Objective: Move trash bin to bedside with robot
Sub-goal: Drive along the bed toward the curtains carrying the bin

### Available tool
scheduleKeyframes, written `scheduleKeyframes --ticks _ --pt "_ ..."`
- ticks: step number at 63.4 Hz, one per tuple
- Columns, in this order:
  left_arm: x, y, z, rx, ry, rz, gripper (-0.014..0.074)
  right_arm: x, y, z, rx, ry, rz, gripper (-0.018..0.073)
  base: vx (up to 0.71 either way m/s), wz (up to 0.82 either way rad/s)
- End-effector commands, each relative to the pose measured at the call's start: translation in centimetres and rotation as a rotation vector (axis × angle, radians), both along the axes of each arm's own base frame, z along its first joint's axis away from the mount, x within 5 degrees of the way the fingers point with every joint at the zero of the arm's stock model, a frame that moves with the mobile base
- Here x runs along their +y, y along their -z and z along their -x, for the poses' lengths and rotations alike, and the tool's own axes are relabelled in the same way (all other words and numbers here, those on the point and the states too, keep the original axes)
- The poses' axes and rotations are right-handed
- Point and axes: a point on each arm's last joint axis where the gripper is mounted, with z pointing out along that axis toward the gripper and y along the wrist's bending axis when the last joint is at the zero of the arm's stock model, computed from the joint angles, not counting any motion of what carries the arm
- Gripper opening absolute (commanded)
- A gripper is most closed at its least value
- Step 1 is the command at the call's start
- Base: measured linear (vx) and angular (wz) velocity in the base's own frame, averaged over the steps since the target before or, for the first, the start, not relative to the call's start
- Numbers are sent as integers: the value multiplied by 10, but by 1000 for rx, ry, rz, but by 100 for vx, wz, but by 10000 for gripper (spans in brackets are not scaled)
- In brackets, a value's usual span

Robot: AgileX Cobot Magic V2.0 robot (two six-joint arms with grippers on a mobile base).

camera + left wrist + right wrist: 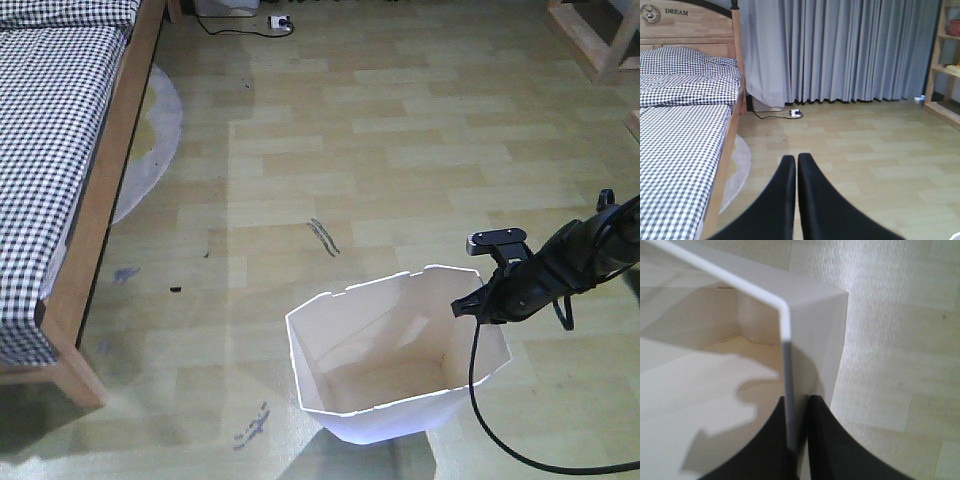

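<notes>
Currently right gripper clenched on trash bin wall at rim, thin edge pinched between jaws, likely for dragging. Bin stands on floor, well apart from bed, off its foot corner. Left gripper closed, empty.

"DREAM" stands on the wooden headboard (beside a clock emblem).

The right arm is seen as a slim black limb of rounded segments, with a small grey-topped module mounted near its wrist and a thin black cable trailed from it. The right gripper is finished in matt black, and its fingers are shown as smooth, unmarked blades tapered to the tips; the left gripper is formed of the same curved black fingers.
</notes>
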Motion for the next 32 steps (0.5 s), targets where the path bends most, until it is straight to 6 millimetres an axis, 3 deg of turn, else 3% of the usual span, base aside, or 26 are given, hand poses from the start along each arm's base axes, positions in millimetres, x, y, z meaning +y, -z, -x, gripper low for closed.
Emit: scheduleKeyframes --ticks 1,32 --pt "2 3 -1 -44 -17 14 -6 1 -29 -13 -65 36 -41 -3 46 10" --pt "2 3 -1 -44 -17 14 -6 1 -29 -13 -65 36 -41 -3 48 2"
